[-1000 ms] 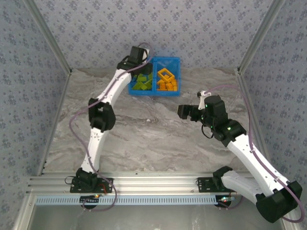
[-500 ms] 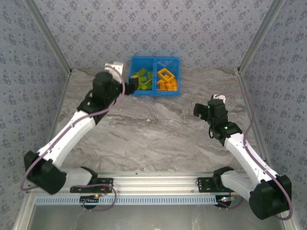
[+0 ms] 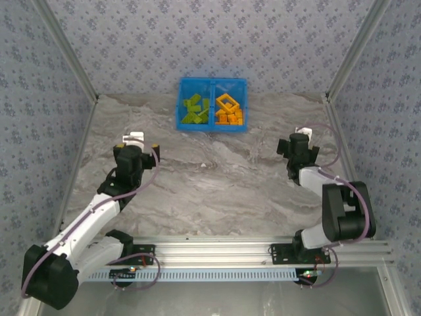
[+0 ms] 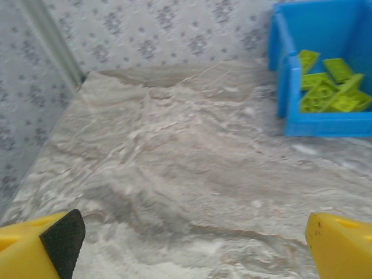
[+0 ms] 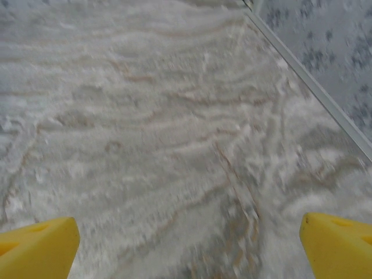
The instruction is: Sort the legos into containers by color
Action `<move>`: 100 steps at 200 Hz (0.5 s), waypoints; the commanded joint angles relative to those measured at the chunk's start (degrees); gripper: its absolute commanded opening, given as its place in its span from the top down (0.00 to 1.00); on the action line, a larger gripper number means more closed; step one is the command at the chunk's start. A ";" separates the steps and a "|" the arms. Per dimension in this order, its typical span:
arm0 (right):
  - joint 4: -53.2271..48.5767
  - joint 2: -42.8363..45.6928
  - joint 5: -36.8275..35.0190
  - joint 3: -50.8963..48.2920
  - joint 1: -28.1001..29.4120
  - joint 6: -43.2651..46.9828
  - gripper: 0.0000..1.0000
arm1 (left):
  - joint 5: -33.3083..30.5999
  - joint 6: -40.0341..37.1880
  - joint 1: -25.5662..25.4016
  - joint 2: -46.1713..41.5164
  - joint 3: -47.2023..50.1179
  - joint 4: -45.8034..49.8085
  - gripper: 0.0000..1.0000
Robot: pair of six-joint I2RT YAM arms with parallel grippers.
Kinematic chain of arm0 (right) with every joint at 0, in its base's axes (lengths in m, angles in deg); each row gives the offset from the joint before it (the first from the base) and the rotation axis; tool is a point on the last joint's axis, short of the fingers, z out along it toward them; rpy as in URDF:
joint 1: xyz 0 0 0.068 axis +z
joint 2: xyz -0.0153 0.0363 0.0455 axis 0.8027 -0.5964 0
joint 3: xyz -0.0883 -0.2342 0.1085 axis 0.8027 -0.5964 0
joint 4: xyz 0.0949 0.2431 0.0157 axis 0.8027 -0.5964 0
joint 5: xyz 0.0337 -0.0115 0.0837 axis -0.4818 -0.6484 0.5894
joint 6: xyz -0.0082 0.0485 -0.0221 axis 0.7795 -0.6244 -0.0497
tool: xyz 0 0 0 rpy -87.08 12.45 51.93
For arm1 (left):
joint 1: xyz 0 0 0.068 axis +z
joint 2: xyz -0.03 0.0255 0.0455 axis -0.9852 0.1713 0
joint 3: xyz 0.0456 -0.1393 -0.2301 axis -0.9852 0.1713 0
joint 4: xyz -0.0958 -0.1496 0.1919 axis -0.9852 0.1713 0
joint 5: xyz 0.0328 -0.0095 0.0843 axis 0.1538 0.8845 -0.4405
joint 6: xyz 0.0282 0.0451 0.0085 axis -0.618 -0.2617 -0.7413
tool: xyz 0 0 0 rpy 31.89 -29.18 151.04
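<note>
Looking sorted to me: lime legos [image 3: 193,110] in the left compartment of the blue bin [image 3: 212,128], orange legos [image 3: 229,113] in the right. Your left gripper [image 4: 192,241] and right gripper [image 5: 189,241] hang spread wide and empty, so I'd just park them.

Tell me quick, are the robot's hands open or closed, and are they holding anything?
Left hand: open, holding nothing.
Right hand: open, holding nothing.

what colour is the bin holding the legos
Bright blue bin; clearest in the top external view.
</note>
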 commanded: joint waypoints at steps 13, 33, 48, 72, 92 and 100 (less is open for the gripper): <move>14.17 -3.04 0.47 0.13 2.71 6.71 0.00 | -4.86 -2.37 1.34 -1.89 1.88 -5.14 0.01; -1.10 5.42 -6.80 3.72 6.35 8.16 0.00 | -8.29 -2.85 1.57 -3.16 3.08 -3.02 0.01; -3.10 8.76 -5.19 1.68 4.54 7.72 0.00 | -9.43 -1.77 2.34 -4.55 5.72 -3.69 0.01; -1.81 8.86 -3.04 -3.79 -0.07 5.01 0.00 | -10.19 -0.85 3.49 -5.96 8.98 -3.09 0.01; 15.48 4.83 0.33 -11.94 -1.39 6.56 0.00 | -11.22 -2.35 3.80 -5.01 10.44 -4.74 0.01; 13.57 4.60 -0.52 -11.08 -0.56 6.02 0.00 | -11.36 -2.74 4.05 -4.46 10.98 -6.08 0.00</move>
